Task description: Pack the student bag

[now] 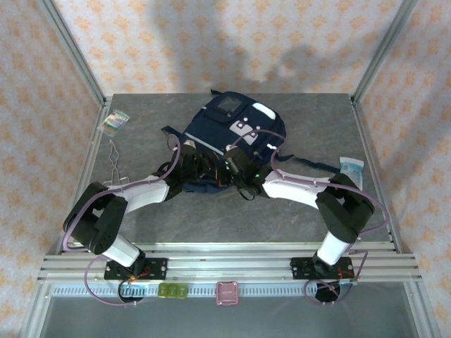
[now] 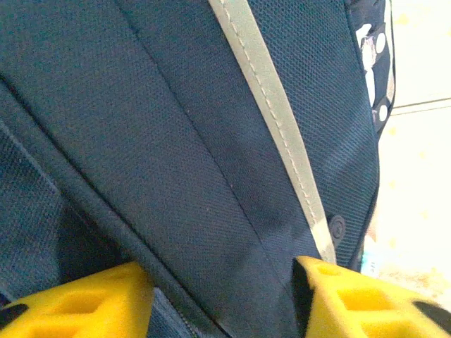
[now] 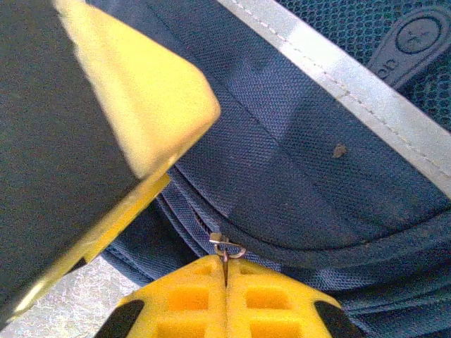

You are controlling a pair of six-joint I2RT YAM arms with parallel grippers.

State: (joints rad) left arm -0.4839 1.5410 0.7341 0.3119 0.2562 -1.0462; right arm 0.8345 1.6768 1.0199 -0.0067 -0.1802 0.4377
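Student bag (image 1: 211,130) (large navy-blue fabric backpack, pale grey patches on the front) lies in the middle of the grey marbled bench (image 1: 282,225), toward the back, with a dark strap (image 1: 313,163) trailing to the right. Both arms reach in at its near edge.

Right gripper (image 3: 225,282): yellow fingers together, clamped on the small metal zipper pull (image 3: 227,248) at the bag's zip seam.

Left gripper (image 2: 222,271): yellow fingers (image 2: 77,303) well apart, navy weave spanning the gap between them. Can't tell whether they pinch the fabric or just press on it. Light grey stitched stripe (image 2: 275,120) runs diagonally across the panel above that gripper.

Off the bag: small colourful packet (image 1: 115,121) at the back-left corner of the bench, thin wire piece (image 1: 116,167) nearer along the left edge, pale blue packet (image 1: 350,165) at the right edge. Green tag (image 1: 172,289) and pink tag (image 1: 227,292) sit at the front rail between the arm bases.
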